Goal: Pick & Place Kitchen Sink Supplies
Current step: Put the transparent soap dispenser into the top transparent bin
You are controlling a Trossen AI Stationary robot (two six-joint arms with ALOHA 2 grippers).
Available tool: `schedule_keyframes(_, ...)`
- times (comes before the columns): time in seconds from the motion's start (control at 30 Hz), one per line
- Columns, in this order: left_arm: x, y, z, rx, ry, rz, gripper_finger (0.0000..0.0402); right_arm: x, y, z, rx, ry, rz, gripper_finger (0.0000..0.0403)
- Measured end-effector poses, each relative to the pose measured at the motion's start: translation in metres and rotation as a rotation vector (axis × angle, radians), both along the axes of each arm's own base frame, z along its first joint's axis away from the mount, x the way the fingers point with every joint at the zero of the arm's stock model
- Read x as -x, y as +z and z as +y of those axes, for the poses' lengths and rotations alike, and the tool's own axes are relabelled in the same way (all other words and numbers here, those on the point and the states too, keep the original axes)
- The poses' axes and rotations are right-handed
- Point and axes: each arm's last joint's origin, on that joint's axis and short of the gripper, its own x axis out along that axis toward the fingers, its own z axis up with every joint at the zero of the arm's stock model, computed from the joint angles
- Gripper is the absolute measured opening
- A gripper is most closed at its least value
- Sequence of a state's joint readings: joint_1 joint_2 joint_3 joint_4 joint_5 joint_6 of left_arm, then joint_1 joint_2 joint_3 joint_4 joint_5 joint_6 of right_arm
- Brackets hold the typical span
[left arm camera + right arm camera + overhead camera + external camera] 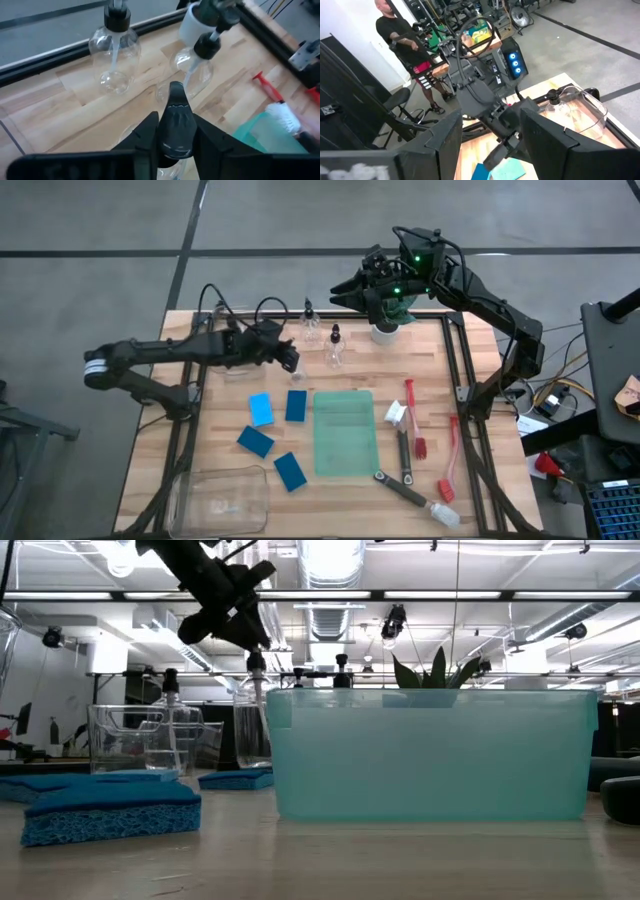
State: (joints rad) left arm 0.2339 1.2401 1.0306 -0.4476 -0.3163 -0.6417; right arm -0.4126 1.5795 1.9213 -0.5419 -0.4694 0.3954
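Observation:
My left gripper [288, 358] [176, 131] is over the table's far left part, shut on the black pump top of a small clear bottle [170, 172]. Two more clear bottles [308, 320] [335, 345] stand upright on their bases just beyond it. Another bottle [552, 100] stands in a clear bin [582, 112] at the far left. Several flat blue sponges [260, 408] [296, 404] [255, 442] [289, 471] lie flat on the wood. Red and black brushes [409, 405] [403, 465] [448, 470] lie flat at the right. My right gripper [342, 292] [490, 135] is open and empty, high over the far edge. My left gripper pinches the bottle's black pump top [175, 102] between its two fingers, coming from above and slanting from the table's left. The bottle [252, 725] stands upright below the fingers. Whether its base is off the table I cannot tell.
A translucent green bin [345, 430] [430, 755] stands mid-table between sponges and brushes. A second clear bin [225, 500] sits at the near left corner. A potted plant in a white pot [385, 330] stands under my right arm. A person stands in the room beyond [395, 30].

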Motion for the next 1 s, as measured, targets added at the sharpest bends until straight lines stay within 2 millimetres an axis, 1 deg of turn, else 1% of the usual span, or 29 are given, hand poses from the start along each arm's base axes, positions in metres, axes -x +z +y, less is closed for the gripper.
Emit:
schedule_keyframes(0.07,0.003,0.009,-0.001,-0.006,0.0,-0.03,0.0101,0.0,0.0,0.0,0.0,0.0,0.0,0.0194)
schedule_keyframes(0.13,0.007,0.019,-0.002,-0.009,0.003,-0.058,0.0102,0.0,0.0,0.0,0.001,0.0,0.0,0.0194)
schedule_keyframes(0.23,0.016,0.035,-0.004,-0.017,-0.001,-0.087,0.0087,0.0,0.0,0.0,0.003,0.0,0.0,0.0194)
schedule_keyframes(0.3,0.024,0.046,-0.006,-0.016,-0.001,-0.085,0.0076,0.0,0.0,0.0,0.007,0.0,0.0,0.0194)
schedule_keyframes(0.4,0.037,0.061,-0.009,-0.012,-0.001,-0.067,0.0076,0.0,0.0,0.0,0.007,0.0,-0.001,0.0194)
schedule_keyframes(0.5,0.05,0.071,-0.012,-0.008,-0.001,-0.045,0.0082,0.0,0.0,0.0,0.007,0.0,-0.001,0.0194)
schedule_keyframes(0.6,0.064,0.08,-0.015,-0.008,-0.001,-0.049,0.01,0.0,0.0,0.0,0.007,0.0,-0.001,0.0194)
schedule_keyframes(0.67,0.073,0.085,-0.017,-0.012,0.003,-0.06,0.0102,0.0,0.0,0.0,0.007,0.0,-0.001,0.0194)
schedule_keyframes(0.83,0.095,0.099,-0.022,-0.055,0.029,-0.113,0.0078,0.0,0.0,-0.001,0.012,-0.024,0.0,0.0194)
schedule_keyframes(0.9,0.105,0.1,-0.024,-0.065,0.036,-0.103,0.0076,0.0,0.0,-0.001,0.013,-0.03,0.001,0.0194)
schedule_keyframes(1.0,0.12,0.096,-0.026,-0.072,0.072,-0.034,0.0079,0.0,0.0,-0.001,0.015,-0.046,0.002,0.0194)
